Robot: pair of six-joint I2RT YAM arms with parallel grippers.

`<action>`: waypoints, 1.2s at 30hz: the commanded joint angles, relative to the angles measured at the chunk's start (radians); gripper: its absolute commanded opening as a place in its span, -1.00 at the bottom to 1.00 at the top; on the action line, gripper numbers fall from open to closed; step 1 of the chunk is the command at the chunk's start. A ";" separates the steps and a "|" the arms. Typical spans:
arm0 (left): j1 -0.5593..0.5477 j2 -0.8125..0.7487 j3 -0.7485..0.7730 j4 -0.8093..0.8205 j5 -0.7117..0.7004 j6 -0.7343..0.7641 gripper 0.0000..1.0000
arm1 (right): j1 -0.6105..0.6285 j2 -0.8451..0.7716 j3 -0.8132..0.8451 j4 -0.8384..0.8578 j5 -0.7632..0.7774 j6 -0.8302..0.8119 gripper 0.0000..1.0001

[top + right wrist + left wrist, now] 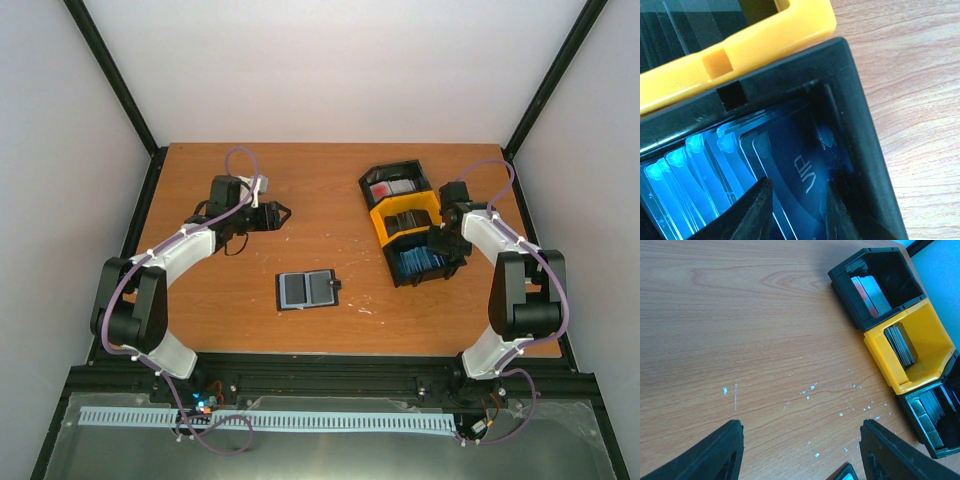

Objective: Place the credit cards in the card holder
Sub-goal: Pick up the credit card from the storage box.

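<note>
The card holder (308,290) lies open and flat on the table's middle; its corner shows in the left wrist view (846,474). Light blue credit cards (685,185) stand in the near black tray (425,262). Red-and-white cards (867,294) stand in the far black tray, and grey ones (900,345) in the yellow tray. My right gripper (797,210) is low inside the blue-card tray, jaws apart on either side of the end cards, one marked VIP (807,175). My left gripper (802,450) is open and empty above bare table, left of the trays.
The joined row of black, yellow and black trays (405,222) stands at the right middle. The tray's black wall (865,145) is close against my right finger. The table's edges run along black frame rails on both sides.
</note>
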 commanded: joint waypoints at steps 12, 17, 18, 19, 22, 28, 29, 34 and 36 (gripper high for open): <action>0.003 -0.014 0.008 0.023 0.010 0.011 0.30 | -0.011 -0.031 0.007 -0.003 0.133 -0.001 -0.59; 0.003 -0.012 0.010 0.027 0.012 0.011 0.30 | -0.007 -0.021 -0.005 0.004 0.171 -0.017 -0.64; 0.003 -0.013 0.010 0.026 0.014 0.011 0.30 | -0.005 -0.018 -0.008 0.005 0.180 -0.019 -0.64; 0.003 -0.012 0.010 0.026 0.014 0.012 0.30 | -0.004 -0.016 -0.008 0.006 0.188 -0.021 -0.65; 0.003 -0.012 0.011 0.027 0.014 0.011 0.30 | 0.005 -0.005 -0.009 0.006 0.220 -0.027 -0.69; 0.003 -0.009 0.014 0.027 0.016 0.015 0.30 | 0.016 0.024 -0.019 0.025 0.215 -0.065 -0.73; 0.004 -0.008 0.014 0.026 0.016 0.015 0.30 | 0.017 0.029 -0.018 0.028 0.210 -0.071 -0.73; 0.003 -0.008 0.017 0.025 0.014 0.017 0.30 | 0.017 0.052 -0.005 0.031 0.207 -0.095 -0.73; 0.003 -0.009 0.019 0.026 0.015 0.021 0.30 | 0.017 0.054 -0.003 0.032 0.207 -0.099 -0.75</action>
